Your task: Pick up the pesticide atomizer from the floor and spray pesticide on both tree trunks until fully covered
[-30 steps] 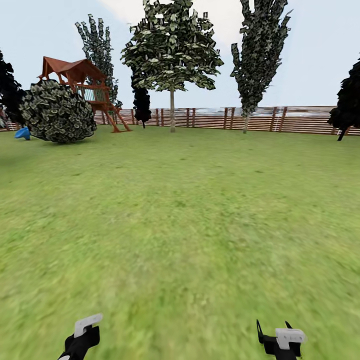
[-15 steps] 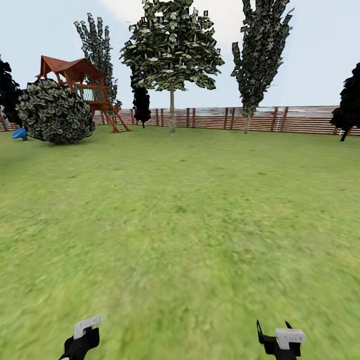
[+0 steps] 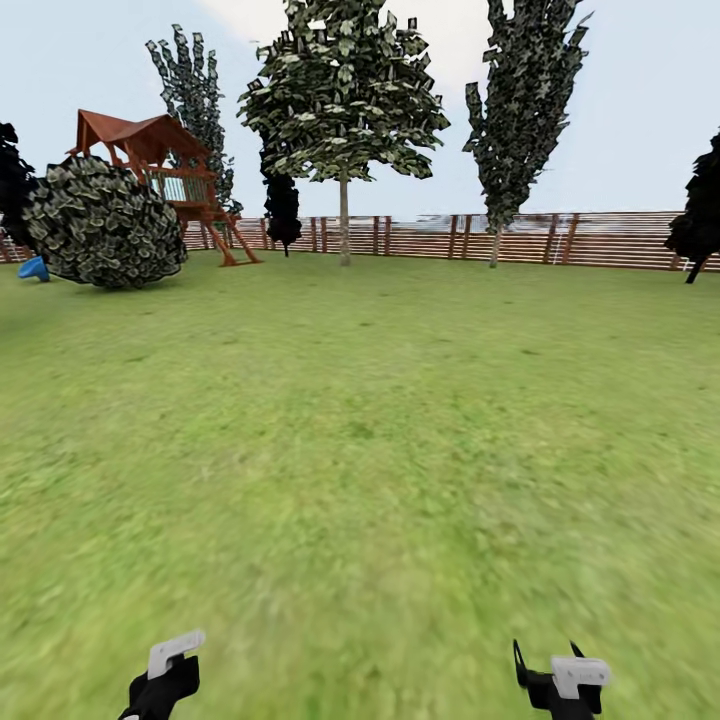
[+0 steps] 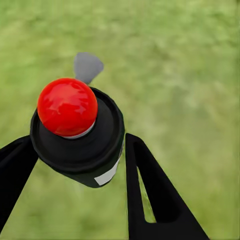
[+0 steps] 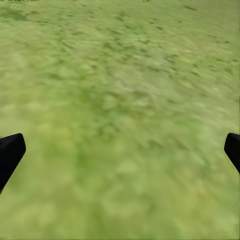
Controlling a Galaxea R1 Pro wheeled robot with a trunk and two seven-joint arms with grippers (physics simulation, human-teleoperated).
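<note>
The robot stands on a big green lawn (image 3: 360, 430) in the garden. The left gripper (image 4: 75, 165) is clamped around the pesticide atomizer (image 4: 80, 135). In the left wrist view the atomizer is a black can with a round red top and a pale strip on its side, and it sits between the two black fingers (image 4: 150, 195). A small grey nozzle sticks out past the red top. Blurry grass lies under it.

The right gripper (image 5: 120, 150) is spread wide with nothing in it. Its two dark fingertips (image 5: 10, 155) show at the two sides of the right wrist view, and there is grass between them.

In the head view both grippers sit low at the near edge of the lawn, the left one (image 3: 165, 675) and the right one (image 3: 560, 680).

At the far edge of the lawn runs a brown slat fence (image 3: 600, 240). A leafy tree (image 3: 343, 100) with a thin pale trunk stands in front of it. A tall narrow tree (image 3: 520, 100) stands beside it. A round bush (image 3: 105, 225) and a red-brown play tower (image 3: 165, 160) are at the far left corner.
</note>
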